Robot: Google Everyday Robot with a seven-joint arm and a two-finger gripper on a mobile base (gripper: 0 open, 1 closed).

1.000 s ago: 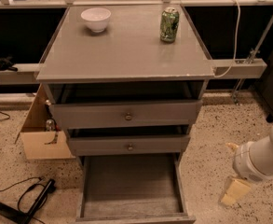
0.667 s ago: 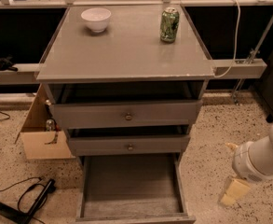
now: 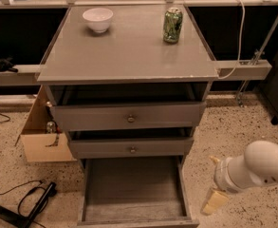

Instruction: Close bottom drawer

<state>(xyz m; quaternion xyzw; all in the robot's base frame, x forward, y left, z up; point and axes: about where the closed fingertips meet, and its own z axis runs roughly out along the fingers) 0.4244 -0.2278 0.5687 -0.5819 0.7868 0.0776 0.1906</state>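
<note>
The bottom drawer [image 3: 134, 189] of the grey cabinet is pulled far out, its wood-grain inside bare; its front sits at the frame's lower edge and its knob is out of view. The middle drawer [image 3: 131, 148] and top drawer [image 3: 129, 117] stand slightly open, each with a small round knob. My gripper [image 3: 213, 201] hangs low to the right of the bottom drawer, beside its right wall and apart from it, on the white arm [image 3: 257, 167].
A white bowl [image 3: 97, 19] and a green can [image 3: 172, 25] stand on the cabinet top [image 3: 124, 51]. A cardboard box [image 3: 41, 134] sits at the left. A black cable and tool [image 3: 34, 203] lie on the speckled floor. A rail with a white cable [image 3: 238, 70] runs behind.
</note>
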